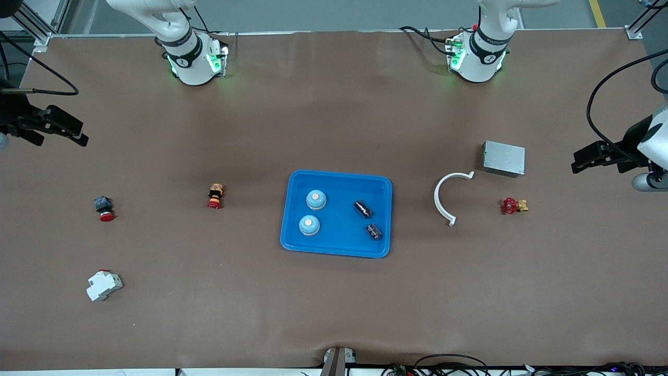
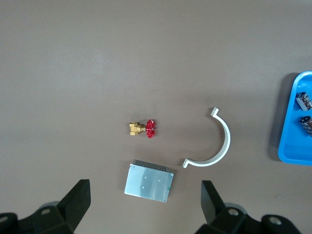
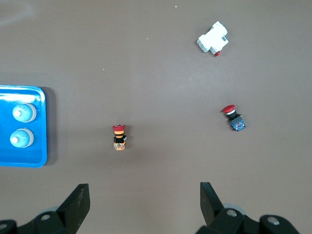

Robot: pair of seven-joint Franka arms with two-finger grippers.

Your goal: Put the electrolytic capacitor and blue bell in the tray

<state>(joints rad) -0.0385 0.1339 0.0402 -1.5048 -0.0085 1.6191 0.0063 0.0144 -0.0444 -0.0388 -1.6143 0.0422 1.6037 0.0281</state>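
The bright-blue tray (image 1: 339, 237) lies mid-table. In it sit two blue bells (image 1: 315, 199) (image 1: 309, 225) and two dark electrolytic capacitors (image 1: 363, 209) (image 1: 373, 231), bells toward the right arm's end, capacitors toward the left arm's. My left gripper (image 1: 578, 161) hangs open and empty high over the left arm's end of the table; its wrist view shows the left gripper (image 2: 145, 202), the tray (image 2: 291, 122) and the capacitors (image 2: 304, 101). My right gripper (image 1: 81, 134) hangs open and empty over the right arm's end; its wrist view shows the right gripper (image 3: 145, 202), the tray (image 3: 42, 126) and the bells (image 3: 23, 112).
Toward the left arm's end lie a grey metal box (image 1: 503, 158), a white curved clip (image 1: 444, 196) and a red-handled brass valve (image 1: 513, 206). Toward the right arm's end are an orange push button (image 1: 215, 196), a red mushroom button (image 1: 104, 208) and a white breaker (image 1: 103, 285).
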